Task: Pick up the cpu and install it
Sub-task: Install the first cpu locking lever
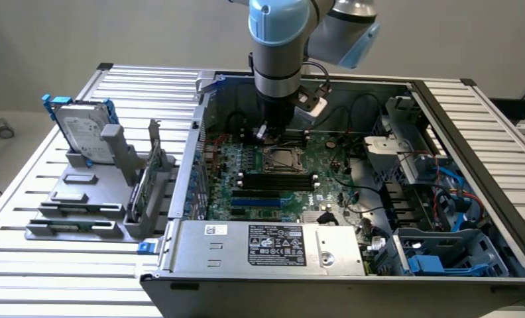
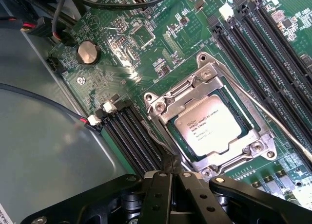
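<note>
The cpu [image 2: 209, 124], a flat square chip with a silver top and printed lettering, lies inside the motherboard socket [image 1: 281, 159]. The socket's metal frame [image 2: 204, 79] is folded down around its edges. My gripper [image 2: 170, 171] is shut, its black fingers pressed together with nothing visible between them. The tips sit just off the socket's corner, by the thin lever wire [image 2: 161, 142] that runs along that side. In the exterior view the gripper [image 1: 264, 134] hangs inside the open computer case, just behind the socket.
Black memory slots [image 2: 129, 136] flank the socket, and more memory slots [image 2: 273, 44] lie on its other side. A coin battery [image 2: 88, 52] and cables [image 2: 46, 29] lie nearby. A hard drive [image 1: 84, 129] stands in a grey rack outside the case. The power supply [image 1: 272, 246] is at the case front.
</note>
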Controlling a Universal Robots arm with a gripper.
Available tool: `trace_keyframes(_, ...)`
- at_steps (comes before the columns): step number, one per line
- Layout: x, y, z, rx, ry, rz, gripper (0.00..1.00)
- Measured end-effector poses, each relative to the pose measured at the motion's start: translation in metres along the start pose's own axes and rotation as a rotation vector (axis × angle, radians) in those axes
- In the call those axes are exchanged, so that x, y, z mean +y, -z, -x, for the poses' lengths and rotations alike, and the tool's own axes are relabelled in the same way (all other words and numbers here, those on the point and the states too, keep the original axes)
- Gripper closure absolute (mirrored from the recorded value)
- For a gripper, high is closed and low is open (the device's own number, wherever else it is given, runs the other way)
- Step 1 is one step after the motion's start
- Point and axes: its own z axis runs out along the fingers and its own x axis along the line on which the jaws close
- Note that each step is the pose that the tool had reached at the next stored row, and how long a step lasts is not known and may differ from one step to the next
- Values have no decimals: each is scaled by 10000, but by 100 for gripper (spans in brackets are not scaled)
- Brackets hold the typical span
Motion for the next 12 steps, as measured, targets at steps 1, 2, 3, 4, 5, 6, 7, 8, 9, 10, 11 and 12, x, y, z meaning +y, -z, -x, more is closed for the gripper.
trace_keyframes(1,-1,0,-1,0,0,0,89)
trace_keyframes(2,-2,0,-2,-1,-1,0,89)
trace_keyframes(3,-3,0,-3,-1,-1,0,89)
trace_keyframes(4,-3,-1,-4,-1,-1,0,89)
trace_keyframes(5,-4,-1,-5,0,-1,0,89)
trace_keyframes(6,-5,-2,-6,-1,-1,0,89)
trace_keyframes(7,-6,-2,-7,0,-1,0,89)
trace_keyframes(8,-7,-3,-9,0,-1,0,89)
trace_keyframes(9,-8,-3,-9,1,-1,0,89)
trace_keyframes(10,-8,-4,-9,1,-1,0,89)
trace_keyframes(11,-8,-3,-9,0,-1,0,89)
trace_keyframes(12,-8,-4,-9,-1,-1,0,89)
